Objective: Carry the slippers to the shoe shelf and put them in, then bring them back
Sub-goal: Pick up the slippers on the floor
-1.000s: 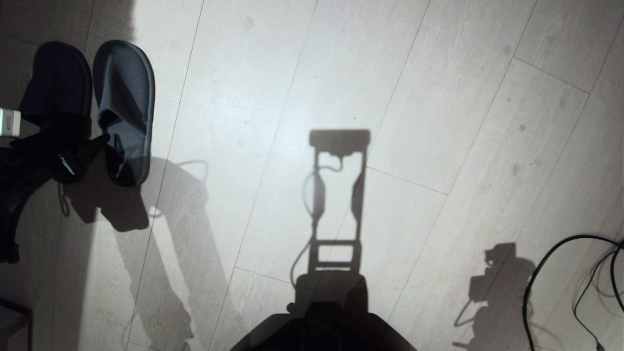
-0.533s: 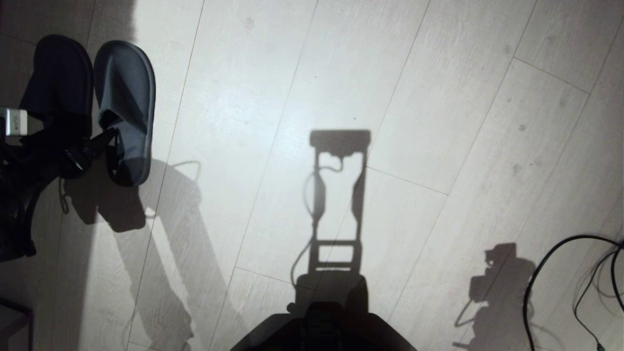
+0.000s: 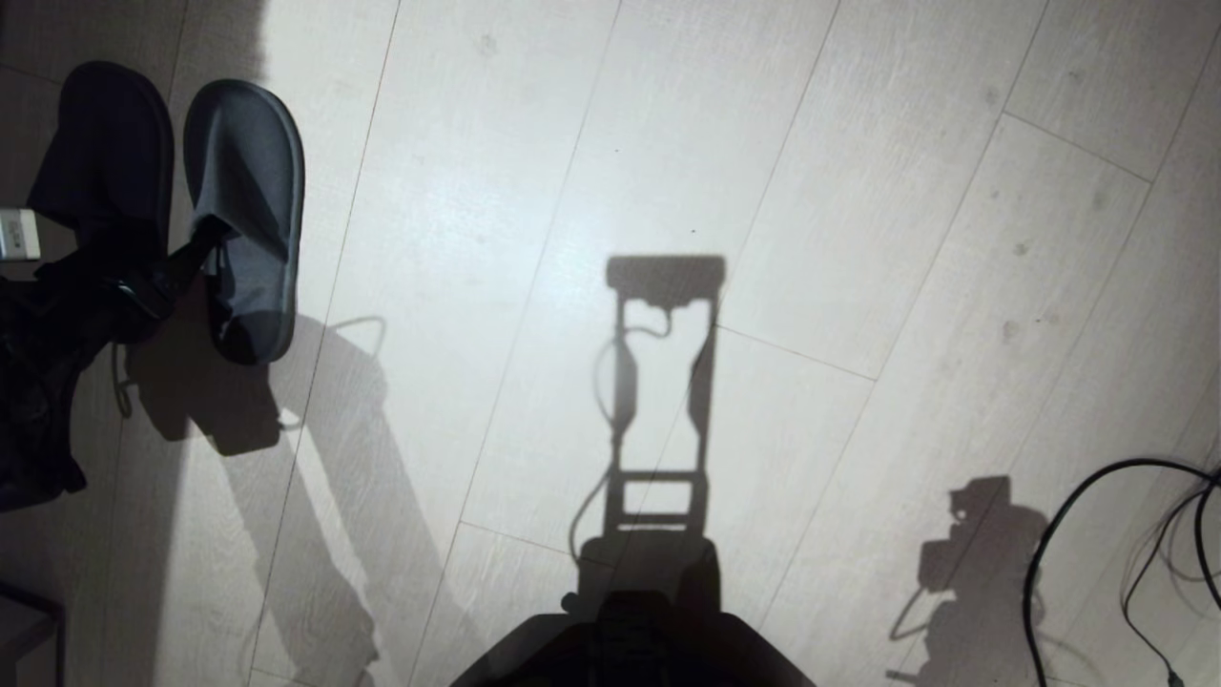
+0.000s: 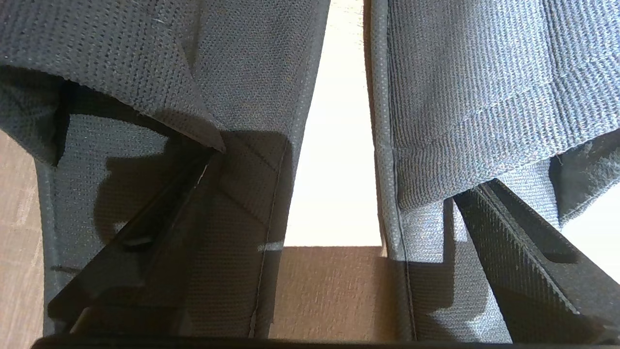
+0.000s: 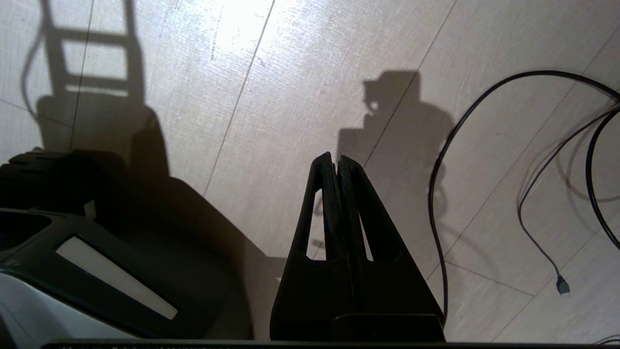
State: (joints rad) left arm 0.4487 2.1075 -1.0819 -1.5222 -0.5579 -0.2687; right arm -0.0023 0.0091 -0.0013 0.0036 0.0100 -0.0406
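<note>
The slippers lie side by side on the pale floor at the far left: a dark one (image 3: 100,143) and a blue-grey one (image 3: 246,181). My left gripper (image 3: 157,267) reaches them from the heel end and stands open wide. In the left wrist view one finger (image 4: 160,213) slides under the upper of one slipper (image 4: 242,72), and the other finger (image 4: 513,242) goes under the upper of the other slipper (image 4: 474,72); bare floor shows between the two. My right gripper (image 5: 335,160) hangs shut over the floor, holding nothing. The shoe shelf is out of view.
Black cables (image 3: 1126,534) loop over the floor at the right, also near the right gripper (image 5: 436,194). My own base (image 3: 630,639) fills the bottom centre. A dark furniture corner (image 3: 29,620) sits at the bottom left.
My left gripper has pushed forward, its fingers going deeper into the slippers' openings. The dark slipper has slid a little away from me; the blue-grey one has stayed put.
</note>
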